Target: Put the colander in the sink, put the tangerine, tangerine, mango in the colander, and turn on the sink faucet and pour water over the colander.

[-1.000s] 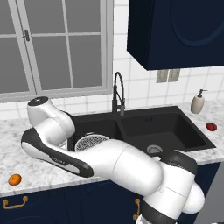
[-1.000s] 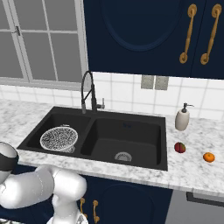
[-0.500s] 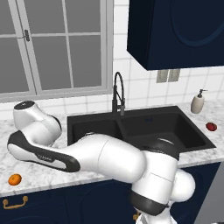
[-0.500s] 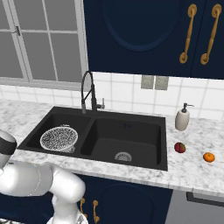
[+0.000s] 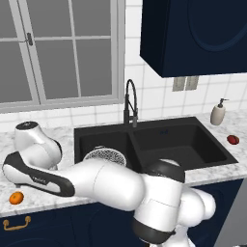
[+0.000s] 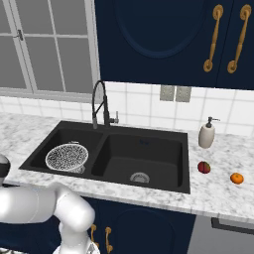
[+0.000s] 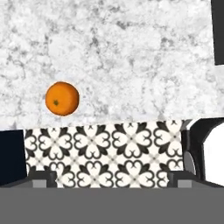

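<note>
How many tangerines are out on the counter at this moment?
2. One tangerine lies near the front edge of the counter left of the sink. The other tangerine lies right of the sink, just beyond the mango. Neither is in the colander.

White arm folded low to the left; claw wide open.

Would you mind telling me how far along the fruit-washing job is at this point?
Done: the colander sits in the left basin of the sink. In hand: nothing is held; the open hand looks down at a tangerine on the counter left of the sink. Left: that tangerine, the second tangerine and the mango, both right of the sink, must go in the colander, and the faucet shows no water.
</note>
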Available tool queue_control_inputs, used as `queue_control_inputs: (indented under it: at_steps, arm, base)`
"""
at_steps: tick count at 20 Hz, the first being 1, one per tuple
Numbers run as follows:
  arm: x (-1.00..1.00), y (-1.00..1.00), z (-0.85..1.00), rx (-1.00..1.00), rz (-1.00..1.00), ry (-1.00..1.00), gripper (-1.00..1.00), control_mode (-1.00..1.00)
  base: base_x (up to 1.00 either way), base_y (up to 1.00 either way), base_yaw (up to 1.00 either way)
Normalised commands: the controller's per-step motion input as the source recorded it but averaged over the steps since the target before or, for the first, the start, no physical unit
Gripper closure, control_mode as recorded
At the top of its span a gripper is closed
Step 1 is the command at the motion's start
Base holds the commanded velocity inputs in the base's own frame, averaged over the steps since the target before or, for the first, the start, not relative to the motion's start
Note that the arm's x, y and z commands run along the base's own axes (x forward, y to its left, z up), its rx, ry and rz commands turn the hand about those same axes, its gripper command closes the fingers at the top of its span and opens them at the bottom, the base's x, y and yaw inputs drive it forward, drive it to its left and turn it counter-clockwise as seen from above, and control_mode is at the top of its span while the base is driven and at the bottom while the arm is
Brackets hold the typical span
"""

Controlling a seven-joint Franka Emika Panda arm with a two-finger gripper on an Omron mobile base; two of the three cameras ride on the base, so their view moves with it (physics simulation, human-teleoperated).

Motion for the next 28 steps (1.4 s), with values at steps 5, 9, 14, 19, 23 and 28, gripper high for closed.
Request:
queue_control_inputs:
  at_steps: [5,9,14,19,23,28]
  arm:
    - [0.00,0.39,-0.14,-0.02,0.04,0.00,-1.00,-1.00]
    - [0.00,0.29,-0.20,-0.06,0.00,-0.02,-1.00,-1.00]
    - [0.00,0.14,-0.26,-0.07,0.00,-0.06,-1.00,-1.00]
    - [0.11,0.14,-0.24,-0.03,0.02,-0.03,-1.00,-1.00]
    - [0.27,0.17,-0.24,0.00,0.07,0.00,-1.00,-1.00]
    - [0.15,0.22,-0.24,0.00,0.06,-0.01,-1.00,-1.00]
  base:
    - [0.00,0.00,0.00]
    - [0.00,0.00,0.00]
    - [0.00,0.00,0.00]
    - [0.00,0.00,0.00]
    - [0.00,0.00,0.00]
    - [0.00,0.00,0.00]
